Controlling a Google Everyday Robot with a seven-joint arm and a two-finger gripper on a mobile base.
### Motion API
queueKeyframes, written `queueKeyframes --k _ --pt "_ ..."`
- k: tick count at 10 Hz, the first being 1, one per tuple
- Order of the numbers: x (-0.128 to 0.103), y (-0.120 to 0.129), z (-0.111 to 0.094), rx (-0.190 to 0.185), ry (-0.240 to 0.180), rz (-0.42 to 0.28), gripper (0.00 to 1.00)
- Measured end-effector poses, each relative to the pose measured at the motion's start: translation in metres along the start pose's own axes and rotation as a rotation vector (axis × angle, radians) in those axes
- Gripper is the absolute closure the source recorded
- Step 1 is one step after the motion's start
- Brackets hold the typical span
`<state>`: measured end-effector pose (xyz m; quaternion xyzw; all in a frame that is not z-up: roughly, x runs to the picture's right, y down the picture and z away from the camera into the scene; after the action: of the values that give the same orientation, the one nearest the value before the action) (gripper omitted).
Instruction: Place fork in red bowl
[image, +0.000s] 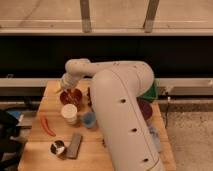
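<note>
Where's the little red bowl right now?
The red bowl sits at the table's back left, just behind the white cup, with the robot's hand over it.

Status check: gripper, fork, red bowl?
Gripper over left rim of red bowl. Fork not discernible. White cup close beside bowl, on camera side.
</note>
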<state>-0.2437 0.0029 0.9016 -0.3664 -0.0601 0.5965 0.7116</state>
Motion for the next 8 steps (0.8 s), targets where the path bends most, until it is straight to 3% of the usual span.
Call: queueKeyframes --k 8 --pt "0.017 -0.017 0.006 -0.035 0.006 0.060 0.34"
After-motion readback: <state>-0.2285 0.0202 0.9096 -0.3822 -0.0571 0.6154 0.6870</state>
